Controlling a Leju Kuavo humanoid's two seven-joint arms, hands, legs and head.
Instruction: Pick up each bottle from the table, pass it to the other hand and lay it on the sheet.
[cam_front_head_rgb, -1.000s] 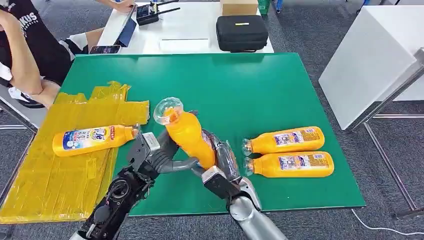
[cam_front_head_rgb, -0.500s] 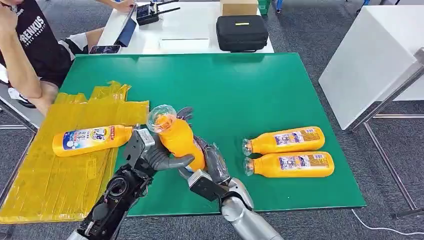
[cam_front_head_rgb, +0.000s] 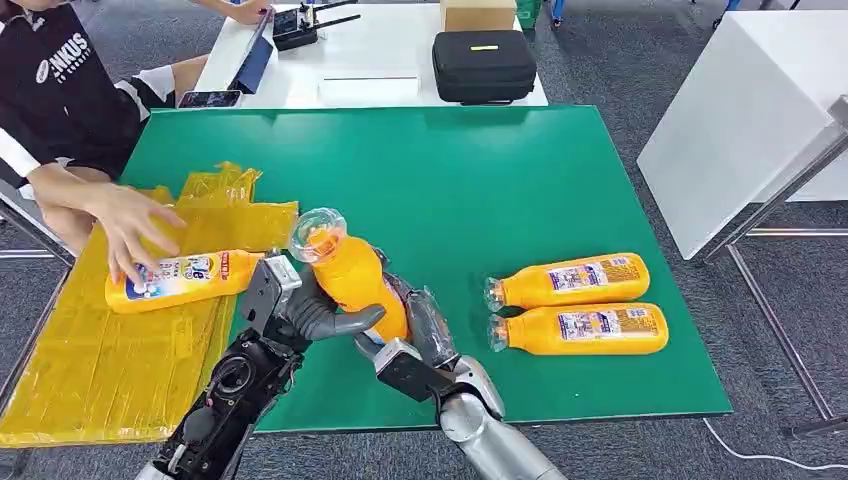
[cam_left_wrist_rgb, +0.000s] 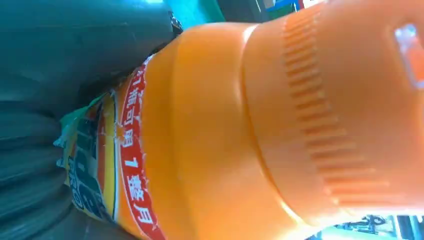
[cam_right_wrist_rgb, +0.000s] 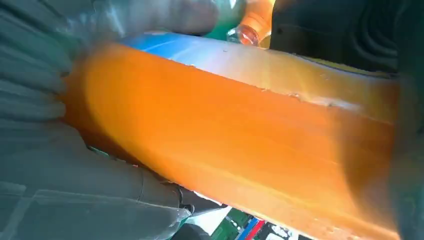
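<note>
Both robot hands grasp the same orange plastic bottle with a clear domed cap (cam_front_head_rgb: 350, 275), which stands tilted above the near part of the green table top (cam_front_head_rgb: 480, 170). The left hand (cam_front_head_rgb: 300, 310) wraps its thick grey thumb across the front of the bottle's body, and in the left wrist view the orange ribbed shoulder and red-and-blue label (cam_left_wrist_rgb: 125, 165) sit right against its dark fingers (cam_left_wrist_rgb: 45, 165). The right hand (cam_front_head_rgb: 415, 335) clasps the bottle from the opposite side, lower down; the right wrist view shows the orange body (cam_right_wrist_rgb: 240, 145) pressed between its grey fingers (cam_right_wrist_rgb: 35, 75).

Out beyond the right hand, two more orange bottles (cam_front_head_rgb: 570, 282) (cam_front_head_rgb: 580, 330) lie side by side on the green top, caps pointing towards the hands. Outward of the left hand, a crumpled yellow plastic sheet (cam_front_head_rgb: 110, 370) covers that end of the table, and a fourth orange bottle with a blue and white label (cam_front_head_rgb: 190, 278) lies on it. A person's hand (cam_front_head_rgb: 135, 225) rests on that bottle's far end.
</note>
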